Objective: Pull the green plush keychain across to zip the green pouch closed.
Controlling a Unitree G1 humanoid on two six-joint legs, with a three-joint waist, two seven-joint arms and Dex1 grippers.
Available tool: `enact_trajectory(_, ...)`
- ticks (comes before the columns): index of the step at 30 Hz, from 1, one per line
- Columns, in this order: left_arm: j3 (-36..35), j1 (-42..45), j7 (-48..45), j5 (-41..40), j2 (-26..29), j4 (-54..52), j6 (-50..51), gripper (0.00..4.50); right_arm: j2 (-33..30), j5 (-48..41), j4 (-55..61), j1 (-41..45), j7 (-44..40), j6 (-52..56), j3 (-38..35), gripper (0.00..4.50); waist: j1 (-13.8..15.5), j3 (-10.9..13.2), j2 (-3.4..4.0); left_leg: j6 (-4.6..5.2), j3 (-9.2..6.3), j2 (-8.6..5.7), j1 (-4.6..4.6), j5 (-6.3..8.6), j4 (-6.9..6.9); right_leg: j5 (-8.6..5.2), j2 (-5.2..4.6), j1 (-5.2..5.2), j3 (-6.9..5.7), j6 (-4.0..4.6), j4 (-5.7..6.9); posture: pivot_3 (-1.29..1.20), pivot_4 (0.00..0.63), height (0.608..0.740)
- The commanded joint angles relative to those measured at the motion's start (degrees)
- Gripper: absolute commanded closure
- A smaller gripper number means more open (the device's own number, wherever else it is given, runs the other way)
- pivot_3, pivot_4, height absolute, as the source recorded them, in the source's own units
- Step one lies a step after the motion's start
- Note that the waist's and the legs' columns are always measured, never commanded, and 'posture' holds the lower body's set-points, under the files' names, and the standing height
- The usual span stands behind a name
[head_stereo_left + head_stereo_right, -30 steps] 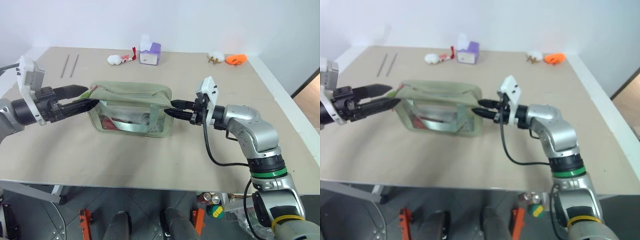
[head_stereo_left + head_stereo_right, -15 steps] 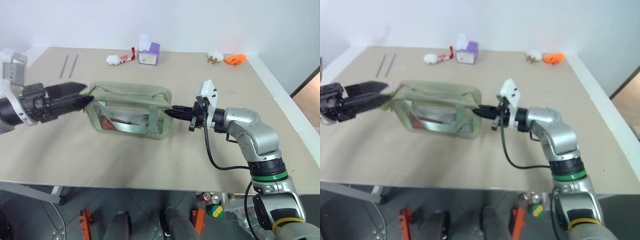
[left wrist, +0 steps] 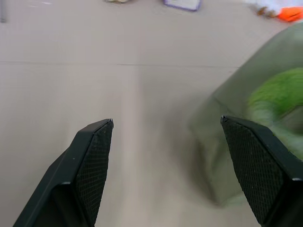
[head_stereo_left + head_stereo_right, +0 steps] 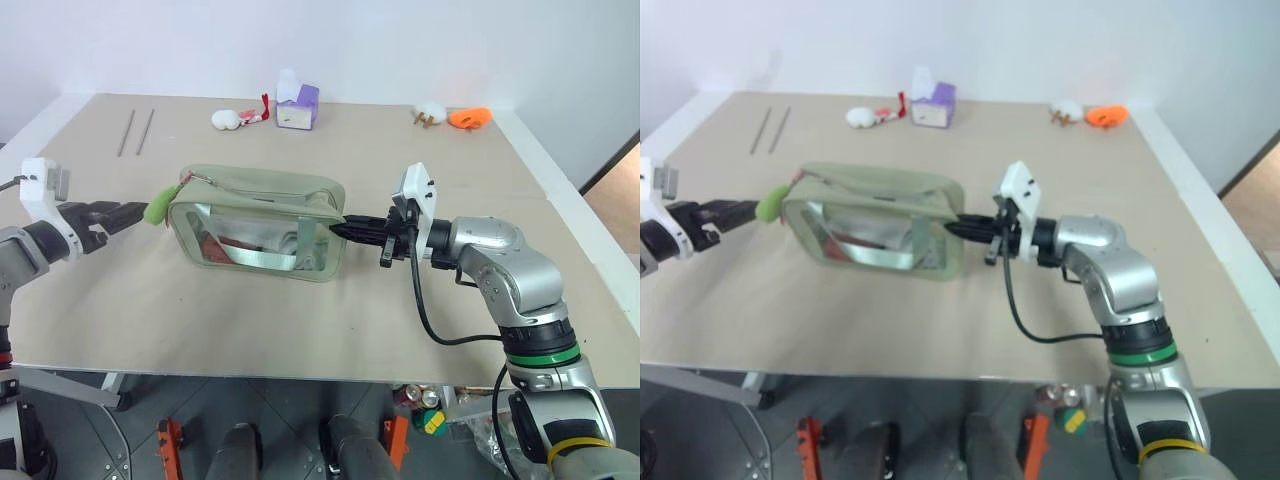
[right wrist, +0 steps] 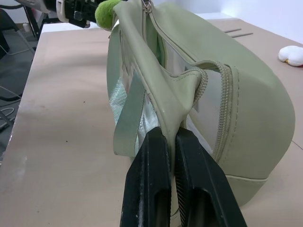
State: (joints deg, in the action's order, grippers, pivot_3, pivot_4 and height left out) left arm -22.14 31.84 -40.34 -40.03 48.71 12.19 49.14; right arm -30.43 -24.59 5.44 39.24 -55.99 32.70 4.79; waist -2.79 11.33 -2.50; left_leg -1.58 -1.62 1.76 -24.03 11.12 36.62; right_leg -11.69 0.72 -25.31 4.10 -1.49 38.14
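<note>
Your right wrist view shows the right fingers point(image 5: 171, 142) pinching the green pouch point(image 5: 208, 90) end tab; left fingers point(image 3: 97, 156) are spread beside the green plush keychain point(image 4: 160, 205).

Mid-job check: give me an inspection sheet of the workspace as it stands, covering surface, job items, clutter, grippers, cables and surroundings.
Surface: beige table, flat.
Job's things: pouch stands upright mid-table, top zipper is still open; keychain hangs off its end on the robot's left.
Clutter: along the far edge, two thin rods, white-and-red toy, purple-and-white box, small white toy, orange toy.
Grippers: left gripper open, just short of the keychain, holding nothing; right gripper shut on the pouch's end tab.
Cables: black cable loops from the right wrist down the arm.
Surroundings: white wall behind; grey floor beyond the near edge with small coloured items.
</note>
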Motion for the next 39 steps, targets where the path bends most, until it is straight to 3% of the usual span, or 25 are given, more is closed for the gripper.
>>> enact_trajectory(1,-4.85,2.89,-1.74,-5.10,0.60,-3.16,1.77,0.73,-0.59,-0.94,3.31,-0.10,-0.06,0.39,-0.48,4.47,-0.03,0.00,0.00,0.00,0.00,0.00,0.00,0.00,0.00,0.00,0.00,0.00,0.00,0.00,0.00,0.00,0.150,0.740)
enact_trajectory(9,-12.34,8.98,1.97,-8.22,0.51,3.74,1.68,0.73,-0.77,-1.00,4.28,-0.75,0.12,1.12,-0.76,4.47,-0.07,-0.01,-0.01,0.00,-0.01,0.00,0.05,0.00,-0.01,0.01,0.02,0.02,-0.01,0.00,0.01,0.00,0.150,0.740)
enact_trajectory(16,-8.69,-1.19,-7.84,-13.19,2.55,-11.08,7.07,0.73,-0.75,-0.86,4.05,-0.35,0.07,1.15,-0.59,4.47,-0.13,0.00,-0.01,-0.02,0.03,0.00,0.02,0.00,-0.04,-0.02,-0.02,0.00,0.02,-0.01,-0.01,0.00,0.150,0.740)
enact_trajectory(21,-4.98,-9.16,-13.51,-9.62,7.10,-15.34,5.19,0.73,-0.88,-0.86,4.11,-0.36,-0.03,1.34,-0.57,4.47,-0.11,0.00,0.01,-0.02,0.00,0.02,0.06,0.00,-0.10,-0.08,0.01,-0.02,-0.01,0.10,0.01,0.00,0.150,0.740)
enact_trajectory(39,-0.61,-6.81,-12.76,-5.71,5.36,-12.70,2.03,0.73,-0.93,-1.04,4.81,-0.87,0.37,1.55,-0.96,4.47,-0.03,0.00,0.00,-0.03,0.02,0.01,0.09,0.00,-0.10,-0.08,0.01,0.00,-0.01,0.11,0.01,0.00,0.150,0.740)
